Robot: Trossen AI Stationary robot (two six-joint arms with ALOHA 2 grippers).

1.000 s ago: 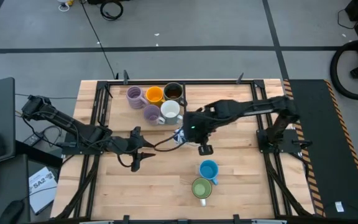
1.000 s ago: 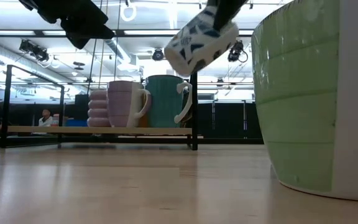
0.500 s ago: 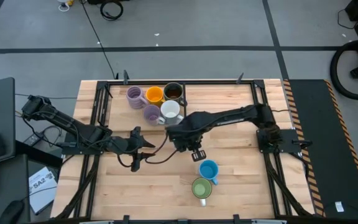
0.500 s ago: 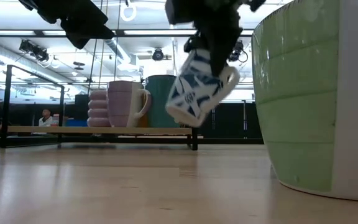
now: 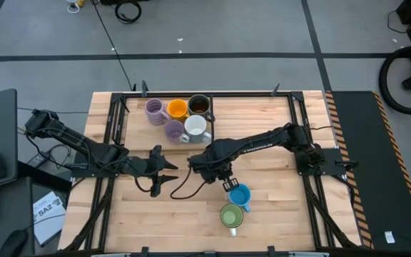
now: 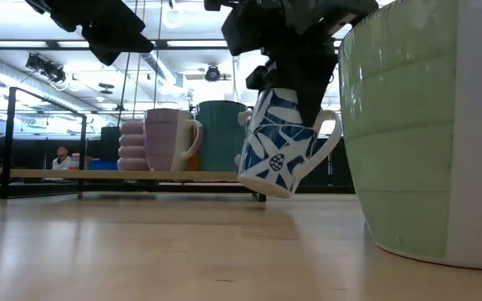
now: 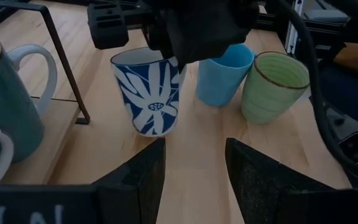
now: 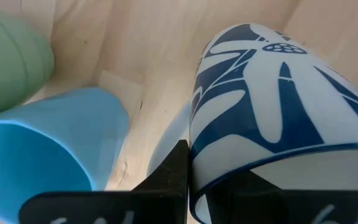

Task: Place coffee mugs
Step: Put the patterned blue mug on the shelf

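Observation:
My right gripper (image 5: 212, 170) is shut on the white mug with the blue flower pattern (image 7: 151, 93), mid-table, just left of the blue mug (image 5: 240, 194) and the green mug (image 5: 231, 215), which stand on their bases. In the high view the arm hides the patterned mug. My left gripper (image 5: 164, 171) waits open, left of it, pointing at it. Two purple mugs (image 5: 164, 119), an orange one (image 5: 177, 108), a dark one (image 5: 199, 105) and a white one (image 5: 195, 126) stand on the low shelf at the far side. My right gripper pinches the patterned mug's rim (image 8: 229, 171) on the side by its handle (image 6: 329, 138), one finger (image 8: 180, 165) outside the wall and the other inside. It comes from above, pointing down. The mug hangs slightly tilted below it, its base close to the table; whether it touches, I cannot tell.
A black frame rack (image 5: 120, 114) borders the shelf and the table's sides. A black cable (image 5: 180, 187) loops on the wood between the grippers. The green mug (image 6: 425, 125) stands close to the low camera. Bare wood lies toward the near left.
My right gripper has carried the patterned mug from beside the shelf toward the near edge and slightly left, and down toward the table. The mug, steeply tipped a second ago, now hangs close to upright beside the blue mug.

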